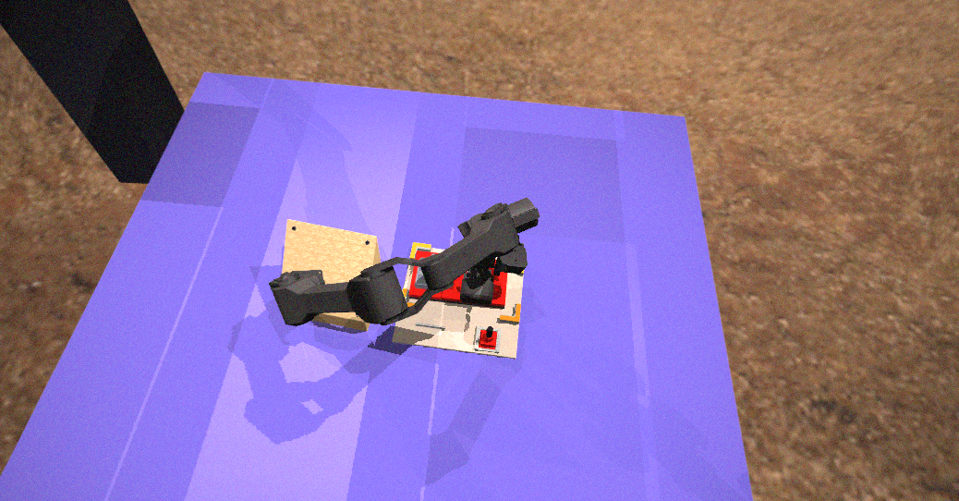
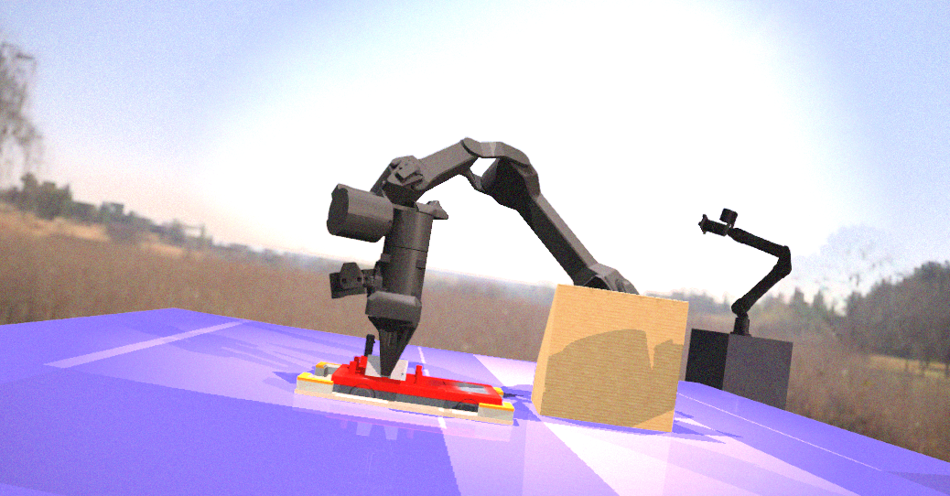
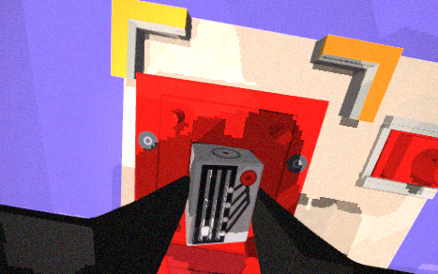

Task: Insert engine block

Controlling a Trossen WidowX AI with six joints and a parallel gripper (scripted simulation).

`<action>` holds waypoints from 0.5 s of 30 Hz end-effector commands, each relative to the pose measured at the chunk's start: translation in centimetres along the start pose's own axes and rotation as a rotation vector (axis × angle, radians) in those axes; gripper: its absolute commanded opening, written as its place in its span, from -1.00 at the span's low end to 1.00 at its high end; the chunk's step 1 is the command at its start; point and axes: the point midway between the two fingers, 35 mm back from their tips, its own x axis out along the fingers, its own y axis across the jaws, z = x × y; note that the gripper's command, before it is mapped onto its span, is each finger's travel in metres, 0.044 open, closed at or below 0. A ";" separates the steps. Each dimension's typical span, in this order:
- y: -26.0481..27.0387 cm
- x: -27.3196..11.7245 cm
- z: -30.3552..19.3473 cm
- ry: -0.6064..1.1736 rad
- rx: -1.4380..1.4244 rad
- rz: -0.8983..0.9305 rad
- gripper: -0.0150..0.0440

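Note:
The grey engine block (image 3: 219, 211) (image 2: 379, 372) stands upright in the red car body (image 3: 163, 117) (image 2: 438, 386) (image 1: 447, 292), its striped top face and red dot toward the wrist camera. It sticks up above the body. My gripper (image 3: 220, 188) (image 2: 392, 362) points straight down over it, and the two black fingers press against the block's left and right sides. In the top view the arm hides most of the block and the fingers. The car body lies on a beige base board (image 3: 280, 61) (image 1: 455, 330).
Yellow (image 3: 149, 19) and orange (image 3: 365, 56) corner brackets frame the car body. A red holder with a black knob (image 3: 412, 159) (image 1: 487, 340) sits on the board beside it. A wooden block (image 1: 328, 250) (image 2: 610, 353) carries the arm's base. A black box (image 2: 737, 360) stands behind.

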 end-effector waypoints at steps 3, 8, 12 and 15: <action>0.0 0.0 0.0 -0.002 -0.003 0.001 -0.16; -0.1 -1.0 1.0 -0.036 0.046 0.028 -0.49; -0.1 -1.8 1.3 -0.048 0.063 0.038 -0.49; 0.0 -2.4 1.3 -0.039 0.060 0.040 -0.49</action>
